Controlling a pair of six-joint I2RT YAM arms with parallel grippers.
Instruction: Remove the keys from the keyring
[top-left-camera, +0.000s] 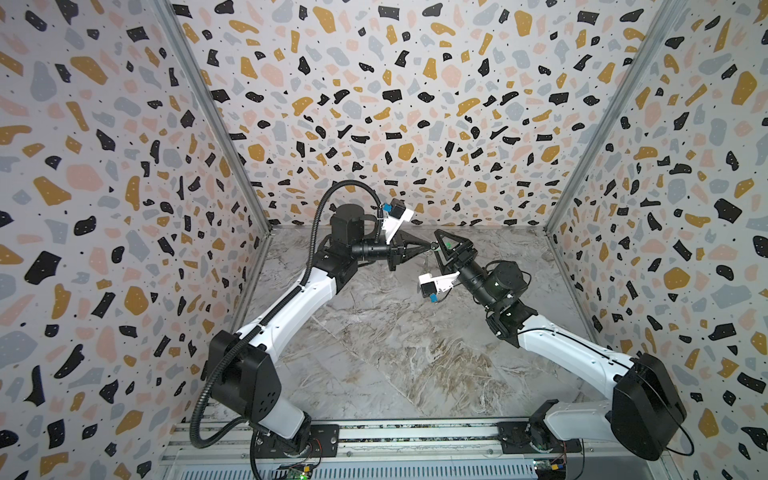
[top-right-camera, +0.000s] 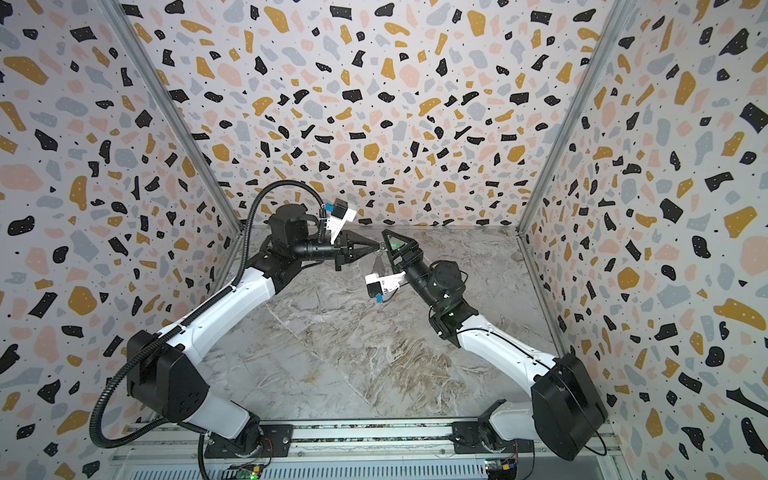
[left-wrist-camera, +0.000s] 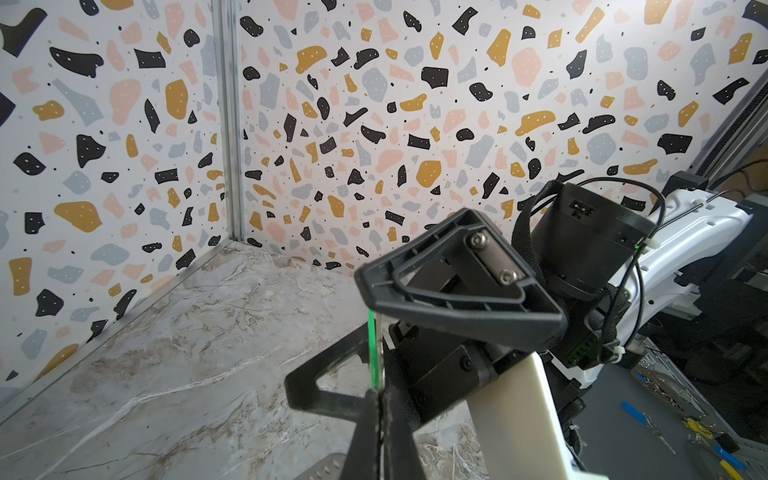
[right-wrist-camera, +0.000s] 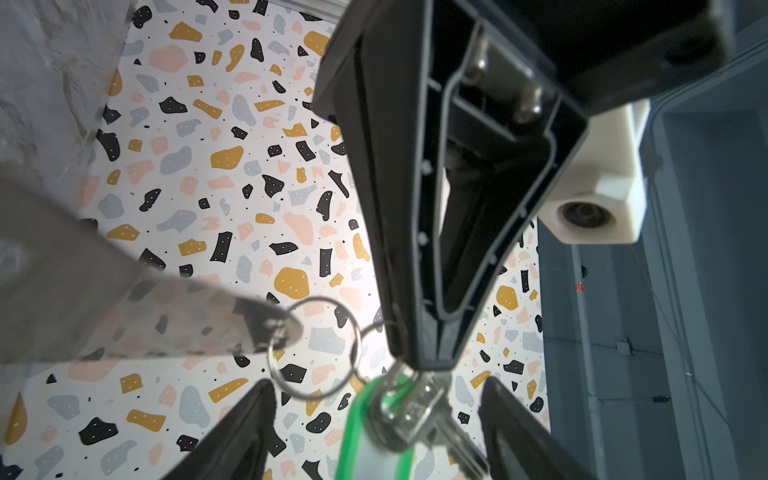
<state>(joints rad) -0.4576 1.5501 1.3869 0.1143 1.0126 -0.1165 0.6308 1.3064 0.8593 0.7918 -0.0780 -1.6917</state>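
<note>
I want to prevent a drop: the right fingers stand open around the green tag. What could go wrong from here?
1. Only the shut left fingers pinch the metal ring at the green tag's end, near their tips, above the table. A slip could drop the whole bunch.
2. The split ring and the grey plate hang free, so they may swing or snag.
3. The silver key lies between the open right fingers, and closing might catch it badly.
</note>
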